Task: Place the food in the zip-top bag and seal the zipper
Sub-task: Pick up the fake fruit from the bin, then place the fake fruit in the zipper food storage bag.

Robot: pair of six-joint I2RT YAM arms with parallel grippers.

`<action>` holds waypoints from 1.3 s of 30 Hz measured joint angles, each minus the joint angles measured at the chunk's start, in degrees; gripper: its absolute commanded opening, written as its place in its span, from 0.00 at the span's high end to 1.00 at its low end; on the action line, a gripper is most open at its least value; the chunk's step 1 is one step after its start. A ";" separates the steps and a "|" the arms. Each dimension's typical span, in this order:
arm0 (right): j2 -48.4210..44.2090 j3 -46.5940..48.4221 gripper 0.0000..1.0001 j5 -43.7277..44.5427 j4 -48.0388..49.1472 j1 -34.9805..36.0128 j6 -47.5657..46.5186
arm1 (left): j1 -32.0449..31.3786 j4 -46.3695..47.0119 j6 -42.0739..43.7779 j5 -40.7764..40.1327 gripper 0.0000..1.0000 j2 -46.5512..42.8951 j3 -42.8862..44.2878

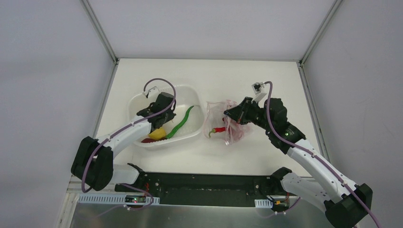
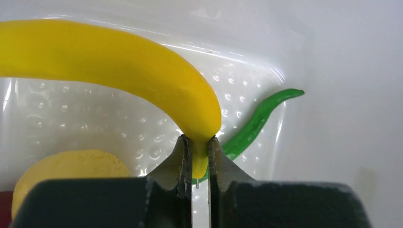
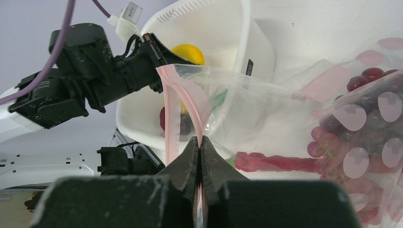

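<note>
Yellow glossy plastic, the banana [image 2: 119, 71] looks light, rigid and, we judge, slippery; it arcs across the upper left of the left wrist view, over the white tub [image 2: 71, 118]. The left gripper [image 2: 199, 156] is clamped on its narrow end tip, a hold we judge prone to swivel; mid-body would be firmer. The right gripper [image 3: 200, 147] is pinched on the zipper [image 3: 183, 95] of the zip-top bag [image 1: 237, 134], centre-right in the top view. We expect its thin crinkly film to fold easily; it contains 1 red chili [image 3: 275, 162] and the grape bunch [image 3: 332, 142].

Overhead, plus two close wrist views
</note>
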 measured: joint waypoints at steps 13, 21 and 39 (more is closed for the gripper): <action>-0.09 0.00 1.00 0.04 0.00 0.00 0.87 | -3.74 -3.19 10.97 7.41 1.00 -15.78 2.82; -0.04 0.04 1.00 -0.04 0.02 0.00 1.07 | -4.22 -6.49 17.70 19.61 1.00 -20.02 10.01; 1.16 1.11 1.00 -0.90 0.02 0.02 1.07 | -12.81 -15.39 27.61 56.30 1.00 -25.59 19.43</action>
